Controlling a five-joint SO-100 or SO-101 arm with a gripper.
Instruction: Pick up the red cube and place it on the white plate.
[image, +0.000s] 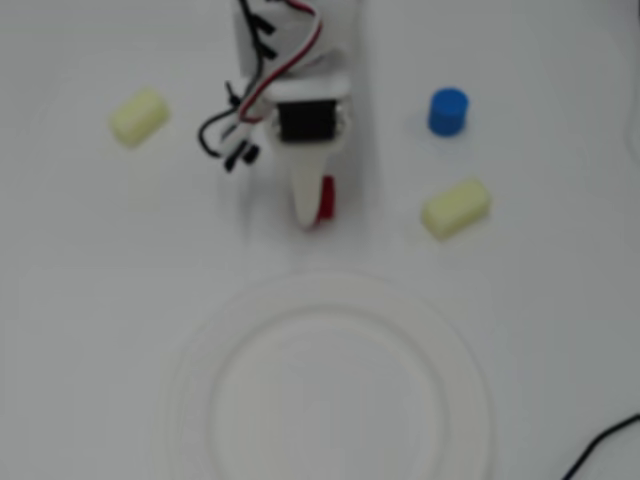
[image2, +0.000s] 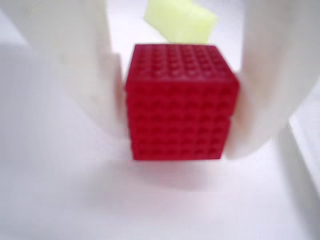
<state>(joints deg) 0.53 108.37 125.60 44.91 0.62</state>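
The red cube (image: 327, 197) is small and finely ribbed. It sits between the white fingers of my gripper (image: 318, 214) near the middle of the overhead view, just beyond the far rim of the white plate (image: 196, 350). In the wrist view the cube (image2: 180, 102) fills the centre, and the gripper (image2: 180, 150) has one finger pressed against each of its sides. The gripper is shut on the cube, low over the white table. The plate's rim is at the right edge of the wrist view.
Two pale yellow blocks lie on the table, one at the left (image: 140, 116) and one at the right (image: 455, 208); one shows behind the cube in the wrist view (image2: 180, 20). A blue cylinder (image: 448, 111) stands at the right. A black cable (image: 600, 445) crosses the lower right corner.
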